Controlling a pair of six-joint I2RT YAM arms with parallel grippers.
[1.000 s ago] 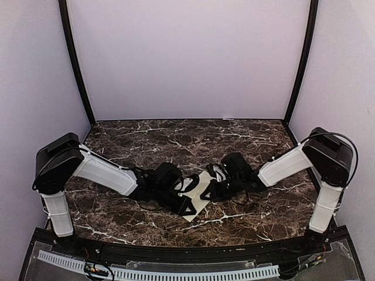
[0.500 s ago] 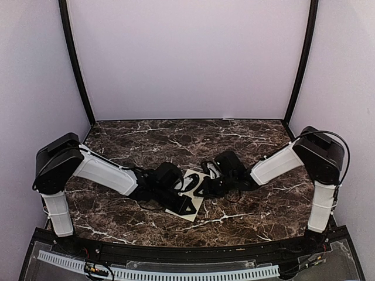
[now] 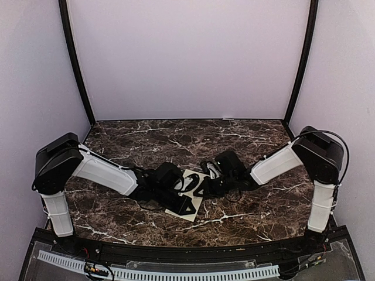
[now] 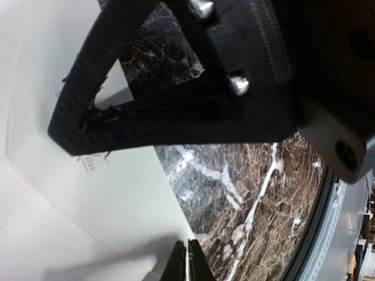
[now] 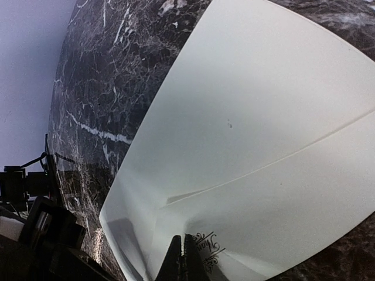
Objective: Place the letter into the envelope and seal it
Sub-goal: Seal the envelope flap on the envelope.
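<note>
— Well, both arms are folded low over the middle of the marble table (image 3: 146, 140), heads nearly meeting above the paper. Can you make out what they've got?

— Partly. The envelope (image 3: 194, 207) lies flat on the stone between them, skewed, one corner pointing toward the near edge. From up top most of it is under the black wrists.

— And the claws?

— The left gripper (image 4: 186, 263) has its fingers pressed together, tips right at the envelope's long edge where cream meets marble. Whether a layer of paper is nipped between them, I can't tell from here.

— The right one?

— The right gripper (image 5: 181, 257) is closed tight too, fingers flush side by side, tips down on the paper. Just beside them there's a scrap of dark scrollwork print. That's the envelope's own print, with only that corner of it recognisable.

— So is the letter inside?

— I can't say. From the right wrist the cream sheet fills the view, with a straight crease running across it and a shadowed fold near the fingertips. The printed corner sits below that crease, touching the right claw's tips or very nearly.

— Anything on the envelope's face?

— A tiny faint mark, close under the right claw's black frame as the left wrist sees it. It's too small to read.
</note>
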